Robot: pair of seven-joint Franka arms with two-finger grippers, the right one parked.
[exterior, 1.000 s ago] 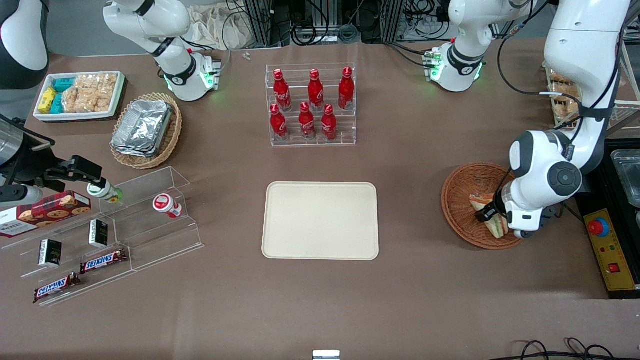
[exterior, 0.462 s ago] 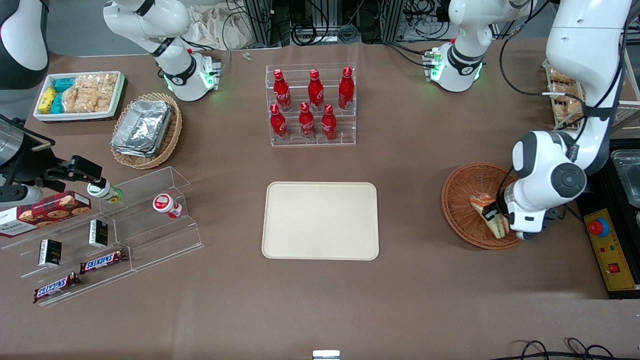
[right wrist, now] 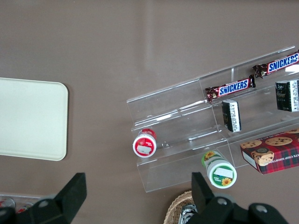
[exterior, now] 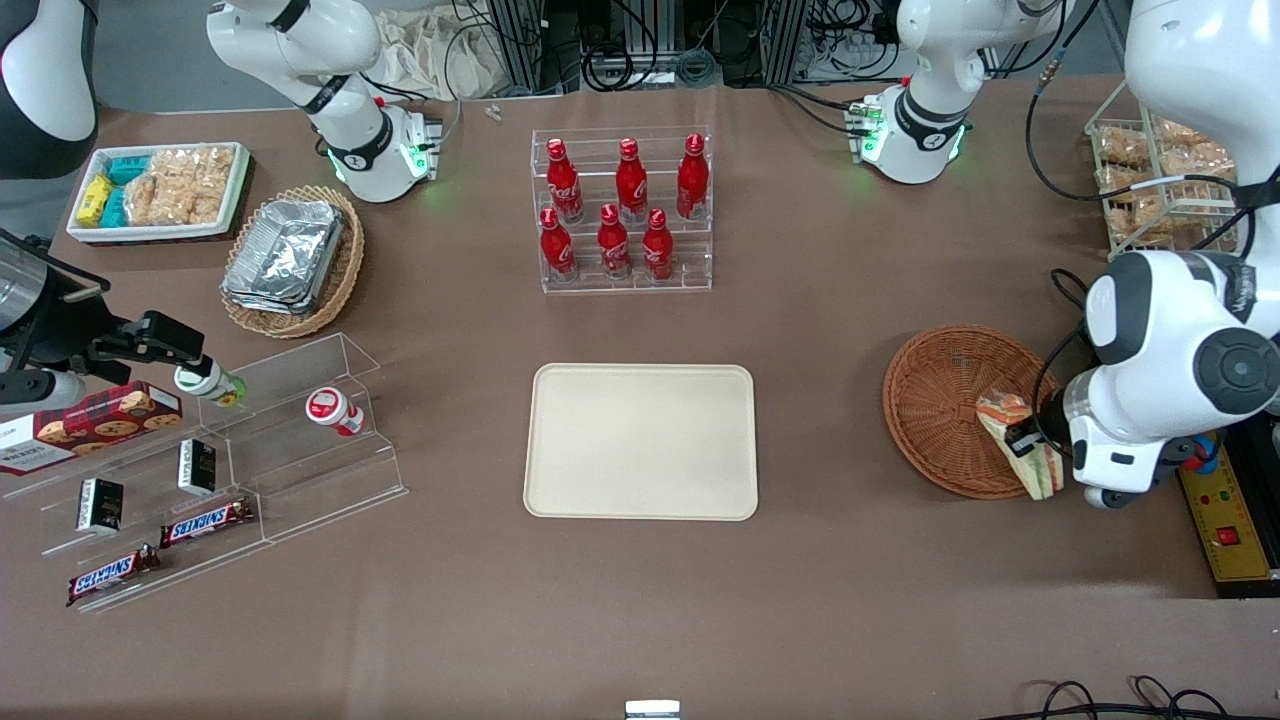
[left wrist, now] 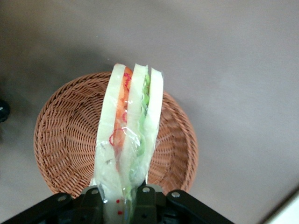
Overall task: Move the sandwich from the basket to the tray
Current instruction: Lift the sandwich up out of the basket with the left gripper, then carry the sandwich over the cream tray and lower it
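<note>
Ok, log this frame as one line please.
phase: lift | gripper: shut on sandwich, above wicker basket | basket: empty | tray: bare | next: carry to tray

My pincer (exterior: pixel 1035 452) was mostly hidden under my own wrist, and the sandwich (left wrist: pixel 130 140) covered part of the basket (left wrist: pixel 60 140).

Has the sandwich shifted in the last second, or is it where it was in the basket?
Yes. The sandwich, clamped in the gripper, has been lifted above the basket and carried toward the basket's rim at the working arm's end.
</note>
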